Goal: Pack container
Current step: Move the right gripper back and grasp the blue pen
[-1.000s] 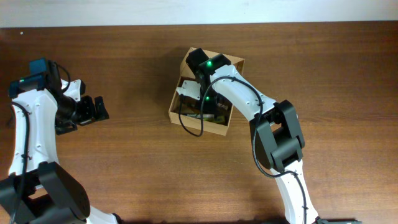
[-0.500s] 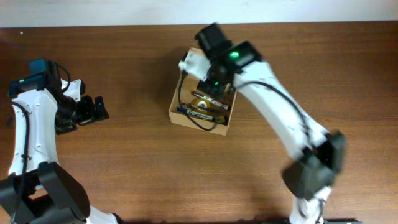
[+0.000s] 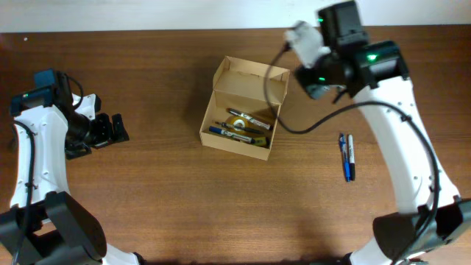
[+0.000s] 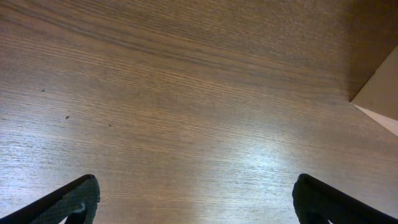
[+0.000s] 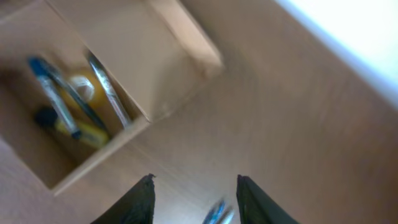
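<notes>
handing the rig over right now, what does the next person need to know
Left hand: open, empty, over bare table left of the box.
Right hand: open, empty, up beyond the box's right rear.
Cardboard box: mid-table, flap lid up, several pens and something yellow inside.
Left to do: two pens lie on the table to the right; pack them, then probably close the lid.
</notes>
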`<action>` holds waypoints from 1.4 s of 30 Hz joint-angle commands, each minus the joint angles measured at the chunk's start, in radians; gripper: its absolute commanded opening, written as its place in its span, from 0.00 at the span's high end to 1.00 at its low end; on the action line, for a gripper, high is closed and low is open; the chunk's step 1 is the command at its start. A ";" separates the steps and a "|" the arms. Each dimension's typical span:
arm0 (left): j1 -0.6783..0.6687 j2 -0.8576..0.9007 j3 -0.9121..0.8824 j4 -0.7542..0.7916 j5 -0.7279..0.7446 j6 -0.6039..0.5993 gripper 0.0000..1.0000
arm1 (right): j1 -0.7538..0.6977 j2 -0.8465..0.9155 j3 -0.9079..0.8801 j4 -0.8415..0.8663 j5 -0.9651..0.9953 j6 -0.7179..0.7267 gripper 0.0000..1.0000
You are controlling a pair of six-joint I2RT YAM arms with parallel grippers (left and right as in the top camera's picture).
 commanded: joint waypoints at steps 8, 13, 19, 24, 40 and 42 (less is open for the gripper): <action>0.003 -0.019 -0.006 0.000 0.014 0.019 0.00 | -0.230 0.009 -0.343 0.014 -0.032 0.274 0.57; 0.003 -0.019 -0.006 0.000 0.014 0.019 0.00 | -0.308 0.009 -0.498 0.072 -0.032 0.319 0.57; 0.003 -0.019 -0.006 0.000 0.014 0.019 0.00 | -0.346 0.009 -0.653 0.153 -0.032 0.365 0.57; 0.003 -0.019 -0.006 0.000 0.014 0.019 0.00 | -0.345 0.009 -0.745 0.228 -0.038 0.404 0.57; 0.003 -0.019 -0.006 0.000 0.014 0.019 0.00 | -0.345 0.009 -0.777 0.372 -0.039 0.404 0.58; 0.003 -0.019 -0.006 0.000 0.015 0.019 0.00 | -0.345 0.011 -0.777 0.380 -0.039 0.404 0.58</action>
